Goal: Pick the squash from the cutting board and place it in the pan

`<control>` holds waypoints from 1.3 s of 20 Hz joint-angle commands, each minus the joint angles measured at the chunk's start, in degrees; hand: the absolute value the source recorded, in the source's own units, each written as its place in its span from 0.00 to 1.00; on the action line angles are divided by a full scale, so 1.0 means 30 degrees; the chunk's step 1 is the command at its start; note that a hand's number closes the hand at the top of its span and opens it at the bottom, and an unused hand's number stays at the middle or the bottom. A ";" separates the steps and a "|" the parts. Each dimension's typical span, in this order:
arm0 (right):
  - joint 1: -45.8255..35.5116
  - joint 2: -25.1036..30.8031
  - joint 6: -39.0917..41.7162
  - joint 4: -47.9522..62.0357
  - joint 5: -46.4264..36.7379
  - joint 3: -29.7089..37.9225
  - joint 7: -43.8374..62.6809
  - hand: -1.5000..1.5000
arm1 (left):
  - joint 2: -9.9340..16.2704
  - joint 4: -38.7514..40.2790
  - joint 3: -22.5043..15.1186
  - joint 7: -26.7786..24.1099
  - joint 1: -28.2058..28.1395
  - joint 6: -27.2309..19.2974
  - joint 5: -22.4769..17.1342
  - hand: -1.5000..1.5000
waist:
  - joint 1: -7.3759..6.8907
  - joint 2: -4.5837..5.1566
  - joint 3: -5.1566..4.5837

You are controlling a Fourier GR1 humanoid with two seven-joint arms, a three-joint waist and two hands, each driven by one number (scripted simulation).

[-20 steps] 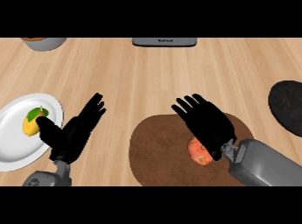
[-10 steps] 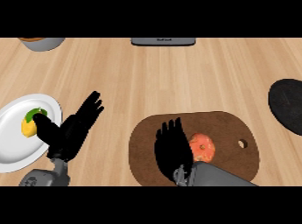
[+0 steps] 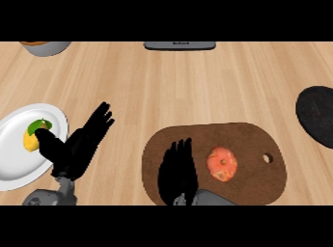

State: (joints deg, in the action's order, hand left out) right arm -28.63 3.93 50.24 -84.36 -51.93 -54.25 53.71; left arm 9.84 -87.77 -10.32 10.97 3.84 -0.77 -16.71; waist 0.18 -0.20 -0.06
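The squash point(image 3: 222, 163), orange and rounded, lies on the dark brown cutting board point(image 3: 251, 140), a little right of the board's middle and just left of the board's hanging hole. The right hand point(image 3: 177, 170) stands over the board's left part, just beside the squash and apart from it, fingers straight and close together, holding nothing.

From here the likely trouble is a miss. The hand sits to the squash's left side, not over it, so closing the fingers where they are would catch only air or nudge the rounded squash so it rolls toward the hole or off the board. The pan point(image 3: 329, 120), a dark round shape, lies far right at the view's edge, well apart from the board, so the carry is long and a poor hold could let the squash slip on the way.

The left hand point(image 3: 80, 144) rests open at the left, fingers up, its thumb over the rim of a white plate point(image 3: 5, 154) that holds a yellow and green item point(image 3: 34, 135). The surface is a pale wooden counter point(image 3: 197, 82). At the far edge sit a grey bowl point(image 3: 44, 47) and a grey flat object point(image 3: 179, 45).
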 commanded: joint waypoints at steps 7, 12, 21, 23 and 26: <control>0.0998 0.0685 0.2677 -0.1169 -0.3446 -0.0165 0.2260 0.00 | 0.0313 -0.1143 0.0152 0.0879 -0.0334 0.0233 0.0119 0.50 | -0.0050 -0.0006 0.0015; 0.1910 0.1843 0.1532 -0.1118 -0.4852 0.0232 -0.0072 0.00 | -0.0248 -0.0806 0.0086 -0.0294 -0.1307 0.0715 0.0463 0.50 | -0.0096 0.0052 0.0016; 0.0886 0.3522 0.0319 -0.0057 -0.6406 0.1745 -0.3664 1.00 | -0.0915 0.1691 0.0977 -0.0816 0.0592 0.1070 0.0946 0.50 | -0.0063 0.0097 0.0016; 0.1487 0.3512 -0.1119 0.0408 -0.6981 0.0599 -0.4353 1.00 | -0.1054 -0.0501 0.0796 0.1154 0.0511 0.0086 0.1007 0.50 | -0.0126 0.0075 0.0023; 0.0549 0.4059 -0.2325 0.1313 -0.7730 -0.0539 -0.5699 1.00 | -0.1044 -0.0053 0.1000 0.1478 0.1080 0.0307 0.0780 0.50 | -0.0174 0.0105 0.0025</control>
State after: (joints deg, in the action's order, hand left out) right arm -25.08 14.03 49.48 -84.58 -73.10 -53.16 42.18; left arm 7.52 -89.44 -8.06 13.61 4.26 0.85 -14.33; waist -0.26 -0.09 -0.03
